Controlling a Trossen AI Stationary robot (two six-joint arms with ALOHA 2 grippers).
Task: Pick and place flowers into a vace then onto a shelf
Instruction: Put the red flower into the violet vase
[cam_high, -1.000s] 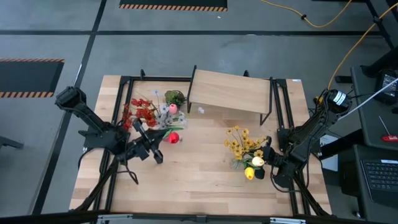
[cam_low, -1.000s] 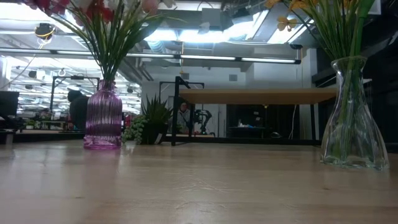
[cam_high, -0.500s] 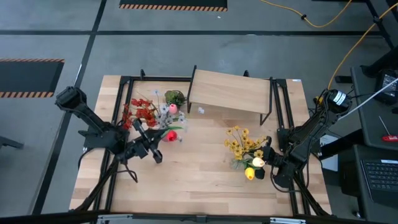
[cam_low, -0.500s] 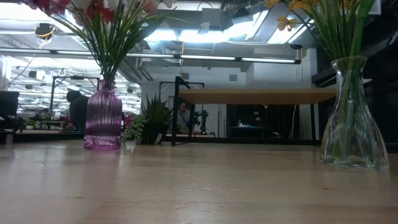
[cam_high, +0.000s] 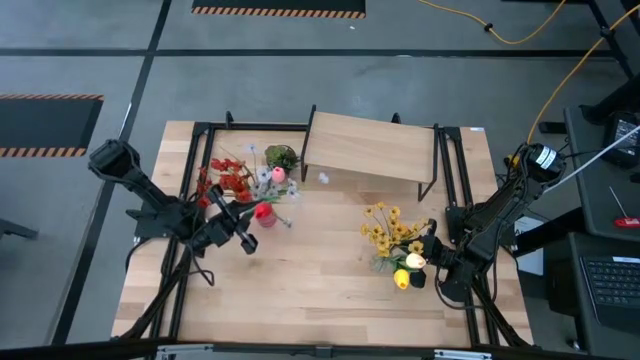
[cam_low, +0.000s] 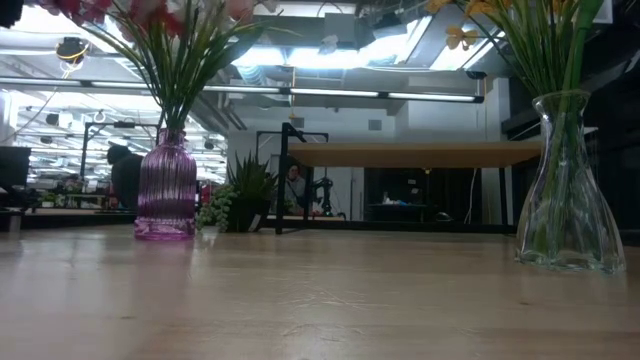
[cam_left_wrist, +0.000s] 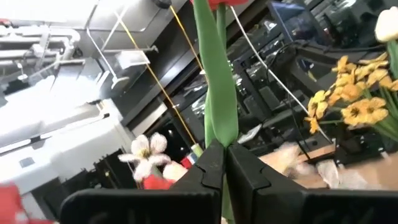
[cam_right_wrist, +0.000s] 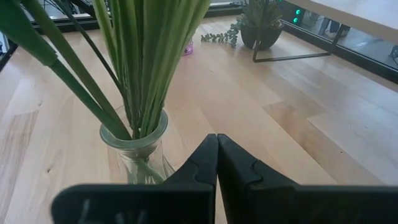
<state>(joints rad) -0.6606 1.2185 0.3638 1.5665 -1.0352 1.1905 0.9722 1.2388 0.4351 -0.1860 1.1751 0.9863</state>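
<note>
My left gripper (cam_high: 243, 228) hovers at the table's left, just near of the purple ribbed vase (cam_low: 165, 190), and is shut on a red tulip (cam_high: 263, 212). That vase (cam_high: 240, 185) holds red clusters, white blossoms and a pink bud. A clear glass vase (cam_right_wrist: 140, 146) at the table's right holds yellow blooms (cam_high: 385, 232) and tulip buds (cam_high: 402, 278). My right gripper (cam_high: 430, 250) waits shut beside it, touching nothing. The light-wood shelf (cam_high: 370, 148) stands on black legs at the far side. My left gripper pinches the tulip's green stem (cam_left_wrist: 221, 127) between its two fingertips (cam_left_wrist: 208, 163). The stem runs on past the fingertips, with the red bud (cam_left_wrist: 217, 3) at its free end. The flower is lifted clear of the table.
A small potted green plant (cam_high: 282, 157) sits by the shelf's left legs. Black frame rails run along both table sides (cam_high: 185, 170). Bare wood lies between the two vases and toward the near edge (cam_high: 310, 290).
My left gripper has carried the red tulip a short way toward the table's left and far edge, closer to the purple vase. The bud now sits right beside that vase's flowers. The right arm has kept still.
</note>
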